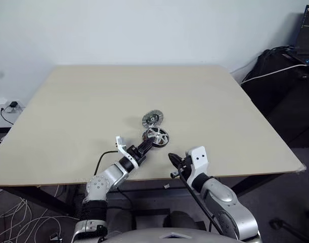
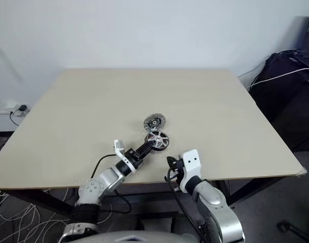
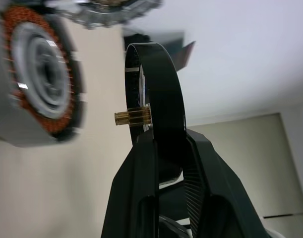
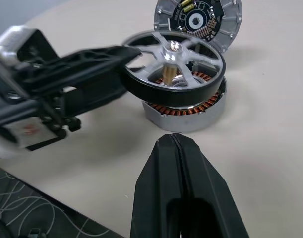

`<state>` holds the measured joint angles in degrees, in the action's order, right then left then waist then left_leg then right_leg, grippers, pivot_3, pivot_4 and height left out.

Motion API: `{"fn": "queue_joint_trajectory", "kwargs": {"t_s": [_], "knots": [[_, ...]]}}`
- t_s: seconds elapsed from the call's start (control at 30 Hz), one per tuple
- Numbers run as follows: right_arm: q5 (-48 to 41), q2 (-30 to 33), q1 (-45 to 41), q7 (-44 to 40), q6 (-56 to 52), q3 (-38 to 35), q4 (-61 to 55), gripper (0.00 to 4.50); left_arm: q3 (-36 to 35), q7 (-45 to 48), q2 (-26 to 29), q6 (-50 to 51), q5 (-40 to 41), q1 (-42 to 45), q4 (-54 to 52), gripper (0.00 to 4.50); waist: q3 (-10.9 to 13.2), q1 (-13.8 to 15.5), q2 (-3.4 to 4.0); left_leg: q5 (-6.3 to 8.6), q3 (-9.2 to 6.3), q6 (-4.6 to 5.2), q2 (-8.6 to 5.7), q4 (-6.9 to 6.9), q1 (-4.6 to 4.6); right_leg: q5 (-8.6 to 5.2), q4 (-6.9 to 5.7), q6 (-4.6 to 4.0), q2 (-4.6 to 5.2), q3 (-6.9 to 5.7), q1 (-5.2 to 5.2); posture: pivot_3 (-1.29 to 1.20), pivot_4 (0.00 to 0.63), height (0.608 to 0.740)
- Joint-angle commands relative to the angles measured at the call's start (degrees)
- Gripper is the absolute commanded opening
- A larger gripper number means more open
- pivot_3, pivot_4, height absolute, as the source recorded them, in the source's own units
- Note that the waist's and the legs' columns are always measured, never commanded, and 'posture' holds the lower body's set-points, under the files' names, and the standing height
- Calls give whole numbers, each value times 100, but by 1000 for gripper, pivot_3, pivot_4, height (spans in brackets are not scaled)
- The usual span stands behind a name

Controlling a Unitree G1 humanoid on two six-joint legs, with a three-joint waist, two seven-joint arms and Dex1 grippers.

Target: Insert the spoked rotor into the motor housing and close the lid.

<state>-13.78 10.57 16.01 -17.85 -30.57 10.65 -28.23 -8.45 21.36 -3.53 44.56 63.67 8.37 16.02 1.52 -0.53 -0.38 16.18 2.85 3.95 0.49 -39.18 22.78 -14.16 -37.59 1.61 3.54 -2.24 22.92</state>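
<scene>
Pale beige and matte, the table (image 1: 68, 111) has a squarish top, bare apart from a small cluster of parts close to its near edge. Beneath that near edge, white cables (image 1: 12, 217) tangle on the floor on the left.

Nearest, at the table's front edge, the right gripper (image 4: 176, 144) hovers with its two black fingers pressed together and nothing between them, pointing toward the parts. Just to its left, the left gripper (image 1: 150, 140) reaches in low from the near left and pinches the black rim of the spoked rotor (image 4: 173, 62) between its fingers. The rotor is held just above the motor housing (image 4: 188, 109), slightly tilted, its brass shaft pointing down toward the housing's centre; whether the shaft touches it I cannot tell. The housing sits flat on the table, its copper windings visible under the rotor's rim.

Just beyond the housing lies the lid (image 1: 153, 119), a ribbed-edged silver disc, tilted up and very close to the housing.

Farther off, the tabletop runs empty to a plain light wall. At the far right stands a dark bag (image 1: 280, 86) with a white cord across it, and low on the far left wall a socket (image 1: 10, 106) holds a plug.
</scene>
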Motion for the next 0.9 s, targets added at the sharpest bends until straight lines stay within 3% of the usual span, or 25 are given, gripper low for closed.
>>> {"fn": "queue_joint_trajectory", "kwargs": {"t_s": [0.03, 0.9], "knots": [[-32, -9, -23, 46, 125, -72, -165, 0, -27, 161, -449, -229, -156, 329, 188, 363, 0, 3, 0, 0, 0, 0, 0, 0, 1, 0, 1, 0, 1, 1, 1, 0, 0, 740], [-23, 44, 41, 149, 111, -13, -271, 0, -288, 329, -671, -512, -536, 654, 848, 363, 1, 6, -2, 0, -6, 0, 2, -1, 2, 1, 1, 0, 27, 1, 0, 0, 0, 740]]}}
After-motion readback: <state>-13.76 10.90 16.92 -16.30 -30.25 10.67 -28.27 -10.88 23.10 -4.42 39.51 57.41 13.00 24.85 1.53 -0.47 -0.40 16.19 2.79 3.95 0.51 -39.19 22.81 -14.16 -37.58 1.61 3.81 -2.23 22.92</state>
